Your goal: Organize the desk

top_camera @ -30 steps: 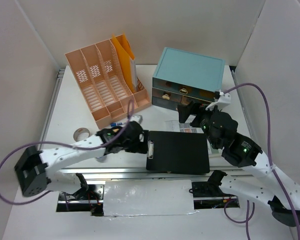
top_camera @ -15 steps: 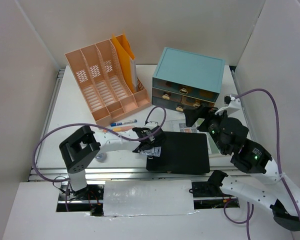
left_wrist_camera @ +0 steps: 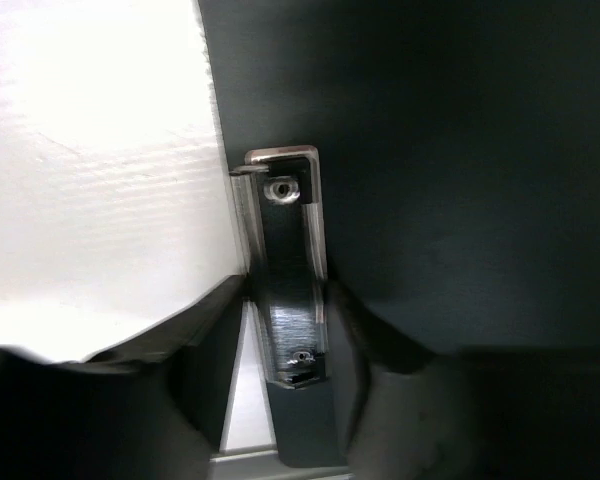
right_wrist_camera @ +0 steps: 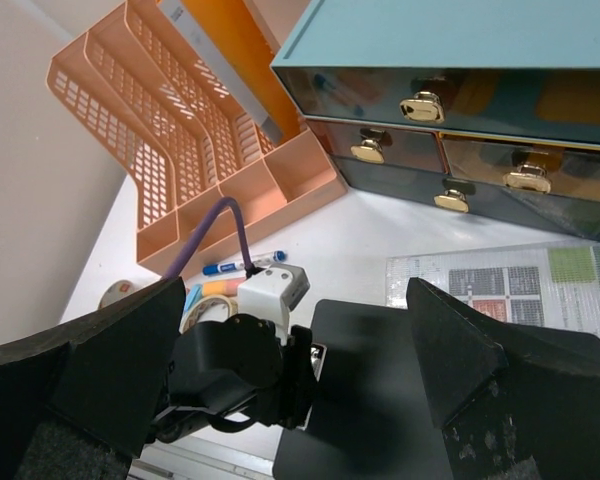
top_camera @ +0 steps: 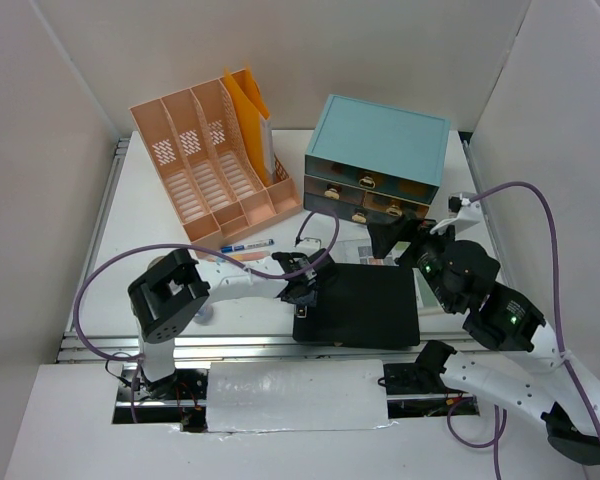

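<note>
Desk point(top_camera: 140, 230) mostly unsorted. Near centre: black clipboard point(top_camera: 365, 305) lies flat. L gripper point(left_wrist_camera: 285, 320) fingers flank its metal clip point(left_wrist_camera: 290, 260); can't tell if pinching. Beyond: sheet point(top_camera: 365, 250) and pens point(top_camera: 245, 246) loose. R gripper point(top_camera: 398, 238) spread wide, empty, by drawers point(top_camera: 380, 150). Rack point(top_camera: 205, 160) far left.

left fingers point(top_camera: 303, 297) sit at the edge of the black clipboard point(top_camera: 370, 305).

Left gripper point(top_camera: 302, 292): lowered at left edge of black clipboard point(top_camera: 365, 305); jaws narrowed to either side of metal clip point(left_wrist_camera: 288, 260).
Left arm point(top_camera: 170, 295): folded up at lower left.
Blue pen point(top_camera: 246, 245): uncovered.
Right gripper point(top_camera: 400, 240): shifted slightly rightward.
</note>
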